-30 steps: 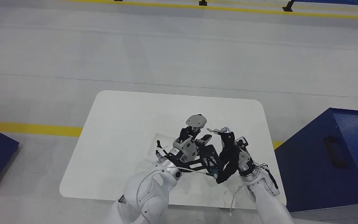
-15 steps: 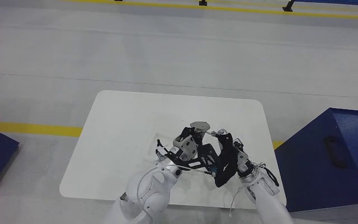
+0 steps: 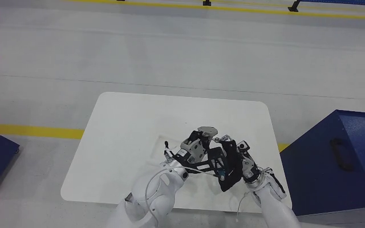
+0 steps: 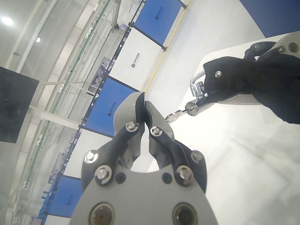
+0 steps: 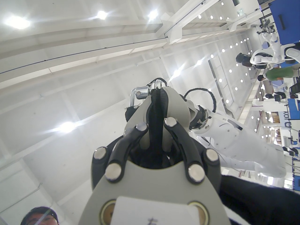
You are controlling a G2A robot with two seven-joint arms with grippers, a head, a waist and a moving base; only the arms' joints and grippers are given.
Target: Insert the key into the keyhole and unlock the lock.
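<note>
The left hand is hovering above the white worktop with its ribbed pads drawn to a thin slit, and nothing is showing between them. The small silver metal key is poking out from behind one finger, so I cannot tell whether it is being pinched. Its blade appears to be sitting in the keyhole of the silver padlock with the chrome shackle, which is being held up off the worktop. The black-covered right hand is clamping tight around the padlock's body, with the shackle sticking out past its fingertips. Key and padlock are looking rigid, smooth and probably slippery. The thin, light key is likely best pinched flat across its head for turning, while the heavier padlock is needing a firm hold on its body against the twist.
</note>
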